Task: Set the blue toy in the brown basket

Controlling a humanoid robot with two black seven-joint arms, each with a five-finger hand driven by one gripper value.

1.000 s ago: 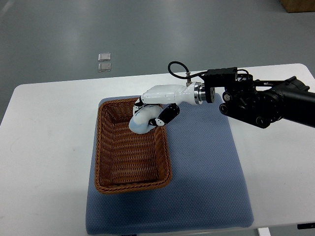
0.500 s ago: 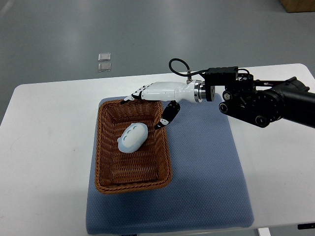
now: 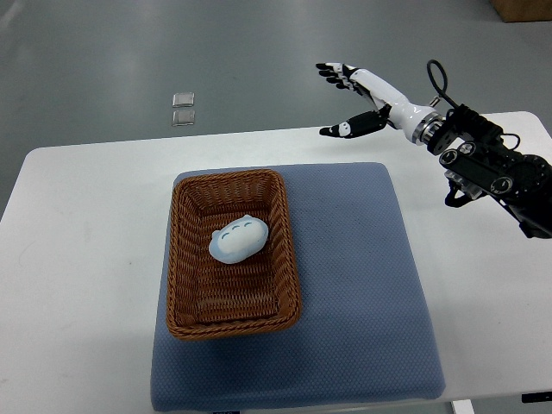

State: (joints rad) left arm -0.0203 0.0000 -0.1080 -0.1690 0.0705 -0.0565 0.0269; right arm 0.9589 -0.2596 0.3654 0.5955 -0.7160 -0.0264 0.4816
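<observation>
The pale blue toy (image 3: 238,240) lies inside the brown wicker basket (image 3: 289,259), toward its far half. The basket stands on the left part of a blue mat (image 3: 362,285). My right hand (image 3: 338,100) is open with fingers spread and empty. It hangs high and far to the upper right of the basket, beyond the table's far edge. The left arm is out of view.
The mat lies on a white table (image 3: 78,259). Two small clear squares (image 3: 182,109) sit on the grey floor beyond the table. The black right arm (image 3: 492,168) crosses the table's far right corner.
The right hand let the blue toy go into the basket, opened, and drew back up and to the right, away from the basket. The toy settled in the basket.
</observation>
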